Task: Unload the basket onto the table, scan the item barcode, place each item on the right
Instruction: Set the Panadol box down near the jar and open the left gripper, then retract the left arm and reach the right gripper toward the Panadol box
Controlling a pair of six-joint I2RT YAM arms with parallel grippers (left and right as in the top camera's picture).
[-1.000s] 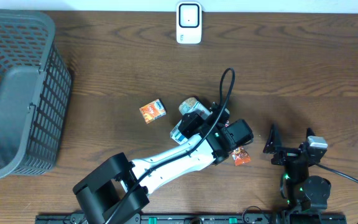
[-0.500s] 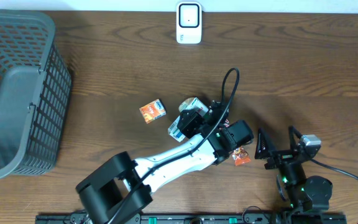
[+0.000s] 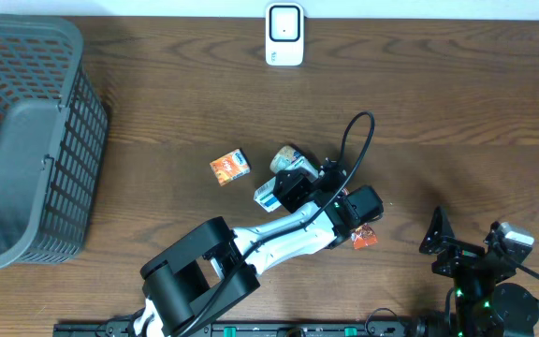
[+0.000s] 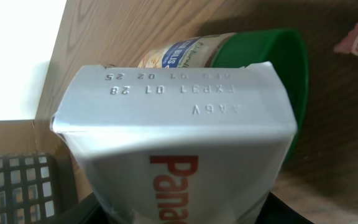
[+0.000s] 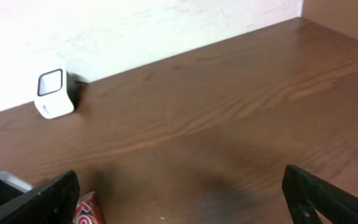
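My left gripper (image 3: 283,193) is shut on a white carton (image 3: 269,197) near the table's middle. In the left wrist view this carton (image 4: 179,130) fills the frame, showing red lettering and an embossed date code; no barcode shows. Dark fingers (image 4: 291,214) hug its sides at the bottom edge. The white scanner (image 3: 284,35) stands at the far edge, well beyond the carton, and also shows as the scanner (image 5: 53,93) in the right wrist view. My right gripper (image 3: 449,245) is open and empty at the front right; its fingers (image 5: 42,199) stand wide apart.
A green-lidded jar (image 3: 286,157) lies just behind the carton, seen close as the jar (image 4: 260,56). An orange packet (image 3: 230,167) lies to the left, a red packet (image 3: 363,237) beside the left wrist. A grey basket (image 3: 26,140) fills the left side.
The right arm swung first left, then back right and toward the front edge, still open. The left arm shifted slightly with the carton still held.
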